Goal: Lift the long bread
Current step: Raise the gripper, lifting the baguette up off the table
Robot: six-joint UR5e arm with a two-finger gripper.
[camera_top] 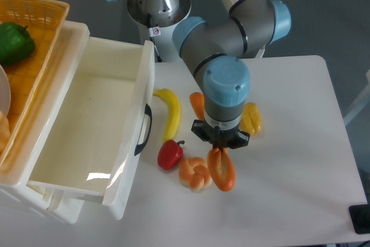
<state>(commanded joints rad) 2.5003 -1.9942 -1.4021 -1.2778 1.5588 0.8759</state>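
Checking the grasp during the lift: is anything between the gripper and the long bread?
Nothing visible. The gripper sits directly over the long bread, whose middle it hides. The knotted bun lies on the table, lower than the bread.

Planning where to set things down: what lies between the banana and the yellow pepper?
In the camera view, the long bread and the tool above it.

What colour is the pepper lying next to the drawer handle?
Red, with a dark stem: the pepper shows clearly in the fixed camera view.
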